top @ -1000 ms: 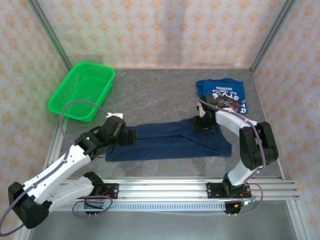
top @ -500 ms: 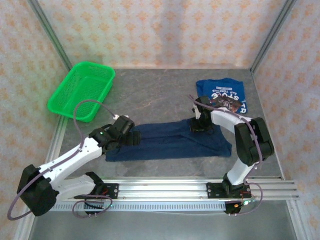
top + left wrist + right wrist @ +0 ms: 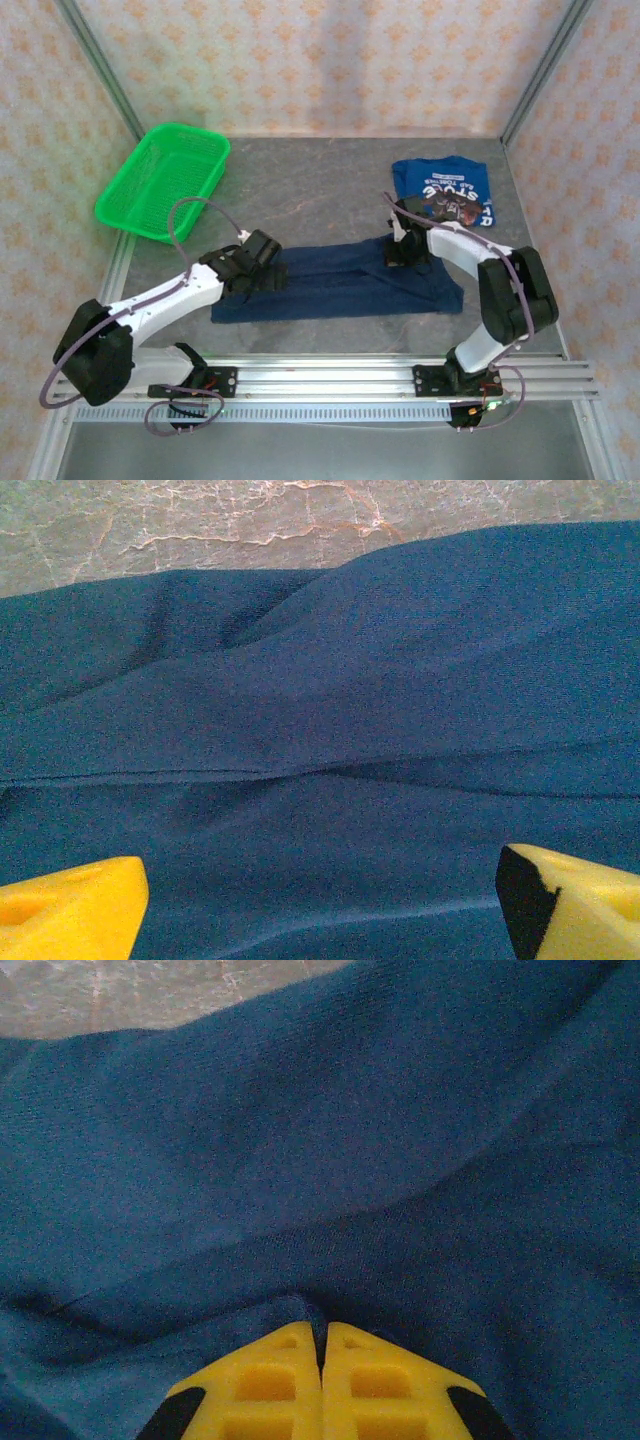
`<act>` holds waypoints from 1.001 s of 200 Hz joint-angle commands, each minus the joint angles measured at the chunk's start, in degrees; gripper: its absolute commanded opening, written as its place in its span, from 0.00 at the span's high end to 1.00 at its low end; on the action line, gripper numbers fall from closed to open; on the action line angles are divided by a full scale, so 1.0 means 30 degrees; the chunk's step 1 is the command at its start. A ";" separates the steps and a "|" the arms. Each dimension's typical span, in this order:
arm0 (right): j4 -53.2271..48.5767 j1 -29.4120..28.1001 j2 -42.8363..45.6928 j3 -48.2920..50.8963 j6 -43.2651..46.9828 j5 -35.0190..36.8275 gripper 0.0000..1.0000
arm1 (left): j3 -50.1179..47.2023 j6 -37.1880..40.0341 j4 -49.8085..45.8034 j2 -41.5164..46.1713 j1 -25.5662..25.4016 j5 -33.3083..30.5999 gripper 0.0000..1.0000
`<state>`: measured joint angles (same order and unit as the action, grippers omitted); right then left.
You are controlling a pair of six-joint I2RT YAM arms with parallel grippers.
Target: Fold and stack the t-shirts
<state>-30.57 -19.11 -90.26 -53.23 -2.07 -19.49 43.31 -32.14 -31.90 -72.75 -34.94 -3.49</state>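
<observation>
Nearest, along the front edge, the metal rail (image 3: 330, 375) carried both arm bases. Just beyond it the navy t-shirt (image 3: 340, 285) lay as a long flattened band across the middle of the grey tabletop (image 3: 320, 190), with soft ridges and one straight fold line running along its length.

The left claw (image 3: 320, 900) sat low over the shirt's left end with its yellow fingers spread wide apart and bare cloth between them. Whether the tips touched the fabric could not be told.

The right claw (image 3: 322, 1360) was down on the shirt, in from its far edge, near the right end. Its two yellow fingers were pressed together, and a small pucker of navy cloth ran into their tips, so it was pinching the shirt there.

Farther back on the right, the blue t-shirt (image 3: 445, 190) lay folded with its white lettering and printed graphic facing up, just beyond the right arm's wrist and apart from the navy one. At the far left, well away from both shirts, the green basket (image 3: 165, 180) rested at the tabletop's edge.
</observation>
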 commanded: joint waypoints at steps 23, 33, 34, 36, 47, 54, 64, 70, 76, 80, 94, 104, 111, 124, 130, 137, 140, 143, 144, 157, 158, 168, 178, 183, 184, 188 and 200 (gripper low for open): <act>-0.0663 -0.0766 0.1897 0.0625 -0.0943 -0.0519 1.00 | 0.0303 -0.0332 0.0898 -0.1272 -0.0135 -0.0195 0.09; -0.0817 -0.1061 0.2165 0.0719 -0.1140 -0.0558 1.00 | 0.0480 -0.0339 0.0958 -0.1687 -0.0155 -0.0142 0.09; -0.0822 -0.1095 0.2195 0.0735 -0.1178 -0.0562 1.00 | 0.0493 -0.0335 0.0962 -0.1726 -0.0158 -0.0134 0.09; -0.0847 -0.1150 0.2261 0.0770 -0.1258 -0.0535 1.00 | 0.0516 -0.0332 0.0964 -0.1770 -0.0160 -0.0114 0.09; -0.0779 -0.1522 0.2633 0.1027 -0.1680 -0.0688 1.00 | 0.0715 -0.0336 0.1016 -0.2200 -0.0138 -0.0069 0.09; -0.0717 -0.1766 0.2873 0.1252 -0.1931 -0.0741 1.00 | 0.0827 -0.0347 0.1078 -0.2454 -0.0157 0.0032 0.10; -0.0795 -0.2097 0.3102 0.1474 -0.2316 -0.0776 1.00 | 0.0992 -0.0368 0.1181 -0.2801 -0.0161 0.0143 0.10; -0.0821 -0.2296 0.3230 0.1632 -0.2553 -0.0972 1.00 | 0.1089 -0.0361 0.1240 -0.3010 -0.0161 0.0210 0.10; -0.0847 -0.2507 0.3348 0.1806 -0.2778 -0.1170 1.00 | 0.1170 -0.0379 0.1263 -0.3202 -0.0160 0.0296 0.10; -0.0870 -0.2671 0.3461 0.1874 -0.2938 -0.1237 1.00 | 0.1250 -0.0349 0.1259 -0.3318 -0.0146 0.0291 0.10; -0.0921 -0.3254 0.3734 0.2271 -0.3677 -0.1552 1.00 | 0.1480 -0.0317 0.1266 -0.3739 -0.0146 0.0389 0.11; -0.0999 -0.3654 0.3930 0.2539 -0.4077 -0.1806 1.00 | 0.1630 -0.0296 0.1258 -0.4008 -0.0160 0.0452 0.11; -0.1164 -0.3922 0.4093 0.2715 -0.4378 -0.1746 1.00 | 0.1773 -0.0283 0.1266 -0.4182 -0.0153 0.0487 0.11; -0.1229 -0.4217 0.4454 0.3074 -0.4839 -0.2352 0.96 | 0.1987 -0.0221 0.1234 -0.4469 -0.0139 0.0575 0.11; -0.1368 -0.4288 0.4623 0.3176 -0.5033 -0.2520 0.94 | 0.2077 -0.0214 0.1229 -0.4594 -0.0142 0.0630 0.11; -0.1732 -0.4324 0.4846 0.3267 -0.5291 -0.2558 0.87 | 0.2211 -0.0152 0.1201 -0.4729 -0.0160 0.0627 0.11; -0.1870 -0.4337 0.4951 0.3271 -0.5358 -0.2572 0.85 | 0.2267 -0.0140 0.1178 -0.4772 -0.0161 0.0634 0.11; -0.2041 -0.4372 0.5100 0.3286 -0.5407 -0.2607 0.83 | 0.2329 -0.0113 0.1146 -0.4822 -0.0146 0.0646 0.11; -0.2078 -0.4361 0.5156 0.3293 -0.5406 -0.2612 0.82 | 0.2340 -0.0120 0.1144 -0.4846 -0.0139 0.0640 0.11; -0.2667 -0.4360 0.6050 0.3146 -0.5693 -0.2478 0.77 | 0.2540 -0.0015 0.1032 -0.4972 -0.0166 0.0679 0.11; -0.2699 -0.4370 0.6115 0.3121 -0.5710 -0.2474 0.77 | 0.2563 -0.0012 0.1028 -0.4980 -0.0149 0.0671 0.11; -0.2787 -0.4330 0.7096 0.2840 -0.6017 -0.2442 0.72 | 0.2746 0.0071 0.0916 -0.4988 -0.0172 0.0636 0.11; -0.2746 -0.4348 0.8095 0.2290 -0.6359 -0.2032 0.65 | 0.2927 0.0152 0.0794 -0.4917 -0.0146 0.0636 0.12; -0.2633 -0.4283 0.8516 0.2005 -0.6547 -0.1681 0.63 | 0.3054 0.0194 0.0777 -0.4851 -0.0156 0.0648 0.12; -0.2609 -0.4273 0.8549 0.1935 -0.6592 -0.1577 0.63 | 0.3083 0.0224 0.0739 -0.4832 -0.0158 0.0641 0.11; -0.2478 -0.4176 0.8796 0.1765 -0.6726 -0.1290 0.62 | 0.3120 0.0225 0.0726 -0.4769 -0.0160 0.0657 0.11; -0.2262 -0.3570 0.8732 0.1009 -0.7230 -0.0438 0.59 | 0.3305 0.0305 0.0745 -0.4557 -0.0148 0.0650 0.11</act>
<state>-37.36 -31.81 -66.65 -45.15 -19.77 -25.91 50.92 -31.88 -28.86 -87.66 -34.94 -1.30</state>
